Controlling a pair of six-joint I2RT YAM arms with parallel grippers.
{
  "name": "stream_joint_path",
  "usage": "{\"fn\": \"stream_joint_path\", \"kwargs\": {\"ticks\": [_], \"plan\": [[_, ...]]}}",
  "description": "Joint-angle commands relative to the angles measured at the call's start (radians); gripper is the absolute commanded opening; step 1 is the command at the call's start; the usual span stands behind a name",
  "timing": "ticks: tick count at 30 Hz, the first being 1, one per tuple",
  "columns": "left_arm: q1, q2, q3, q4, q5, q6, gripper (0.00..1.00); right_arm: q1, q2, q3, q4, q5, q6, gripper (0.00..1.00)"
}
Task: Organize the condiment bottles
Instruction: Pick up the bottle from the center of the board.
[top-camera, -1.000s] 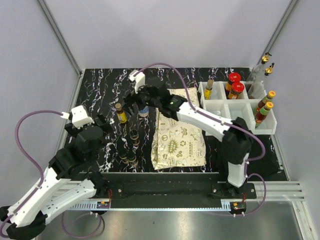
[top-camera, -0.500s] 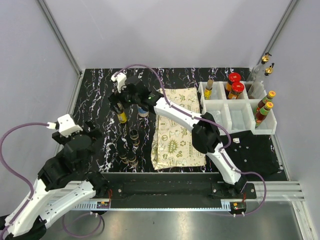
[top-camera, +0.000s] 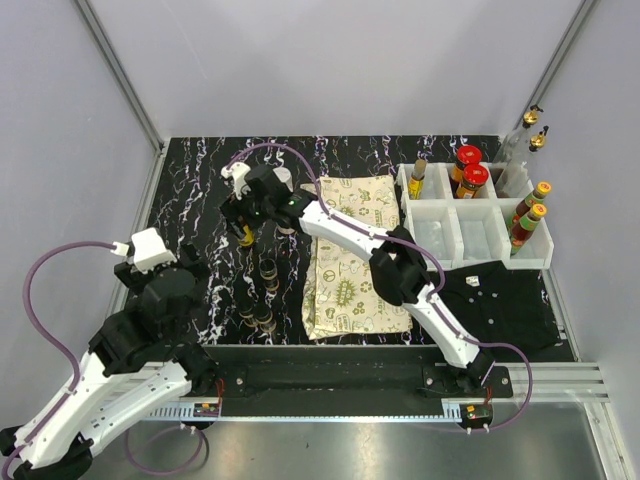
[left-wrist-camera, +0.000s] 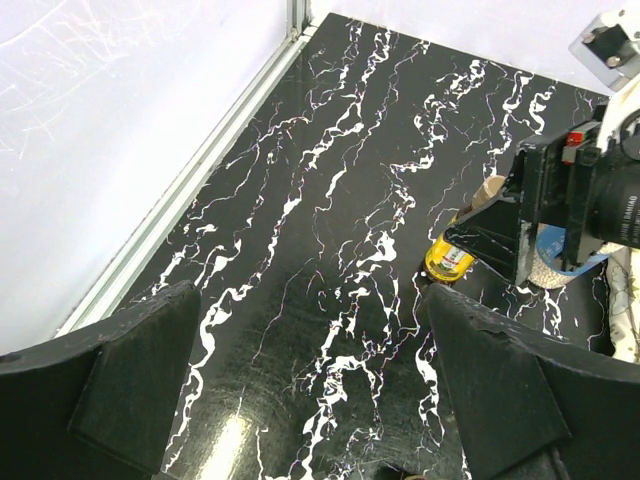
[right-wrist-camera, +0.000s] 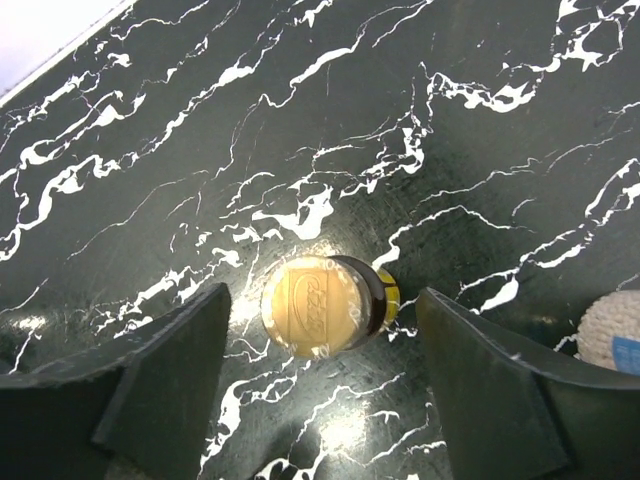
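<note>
A dark bottle with a gold cap (right-wrist-camera: 318, 306) and a yellow label stands on the black marble table; it also shows in the top view (top-camera: 243, 234) and the left wrist view (left-wrist-camera: 449, 260). My right gripper (right-wrist-camera: 322, 300) is open, directly above it, with a finger on each side and not touching; in the top view it (top-camera: 245, 220) reaches far left. My left gripper (left-wrist-camera: 312, 300) is open and empty over bare table; it sits lower left in the top view (top-camera: 190, 265). Several small dark bottles (top-camera: 266, 276) stand mid-table. More bottles (top-camera: 472, 172) stand in the white bins.
A white-capped jar (top-camera: 287, 222) stands just right of the gold-capped bottle, also at the edge of the right wrist view (right-wrist-camera: 610, 332). A cream patterned cloth (top-camera: 358, 262) lies mid-table. White compartment bins (top-camera: 470, 218) stand at right. A metal wall rail (left-wrist-camera: 200, 180) runs along the left.
My right gripper has swung left, from over the white-capped jar to over the gold-capped bottle. My left arm drew back and left, then shifted slightly right.
</note>
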Motion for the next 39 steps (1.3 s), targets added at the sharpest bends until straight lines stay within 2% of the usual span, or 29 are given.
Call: {"fn": "stream_joint_path", "kwargs": {"ticks": [1, 6, 12, 16, 17, 19, 20, 22, 23, 29, 35, 39], "plan": [[0.003, 0.019, -0.003, 0.055, -0.028, 0.018, 0.99, 0.017, 0.016, 0.067, -0.001, 0.013, -0.007, 0.82], [0.003, 0.017, -0.003, 0.056, -0.025, 0.017, 0.99, 0.022, 0.041, 0.101, 0.002, 0.055, -0.026, 0.76], [0.004, 0.017, -0.006, 0.058, -0.021, 0.015, 0.99, 0.032, 0.049, 0.120, 0.000, 0.099, -0.036, 0.58], [0.004, 0.021, -0.005, 0.058, -0.018, 0.017, 0.99, 0.038, 0.042, 0.120, 0.000, 0.138, -0.038, 0.42], [0.006, 0.021, -0.005, 0.058, -0.018, 0.018, 0.99, 0.040, 0.041, 0.120, 0.002, 0.145, -0.064, 0.33], [0.006, 0.019, -0.005, 0.058, -0.017, 0.017, 0.99, 0.048, 0.036, 0.124, 0.000, 0.168, -0.076, 0.24], [0.007, 0.017, -0.005, 0.056, -0.017, 0.015, 0.99, 0.049, 0.035, 0.127, 0.003, 0.173, -0.088, 0.14], [0.007, 0.016, -0.006, 0.058, -0.008, 0.018, 0.99, 0.055, 0.029, 0.130, 0.005, 0.179, -0.099, 0.08], [0.009, 0.014, -0.006, 0.058, -0.005, 0.024, 0.99, 0.058, 0.024, 0.132, 0.003, 0.181, -0.110, 0.00], [0.009, -0.015, -0.015, 0.073, 0.021, 0.038, 0.99, 0.072, -0.033, 0.120, 0.014, 0.248, -0.144, 0.00], [0.010, -0.032, -0.019, 0.096, 0.058, 0.051, 0.99, 0.077, -0.154, 0.107, 0.023, 0.204, -0.107, 0.00], [0.015, -0.033, -0.019, 0.115, 0.118, 0.064, 0.99, 0.077, -0.241, 0.109, 0.025, 0.236, -0.096, 0.00]]}}
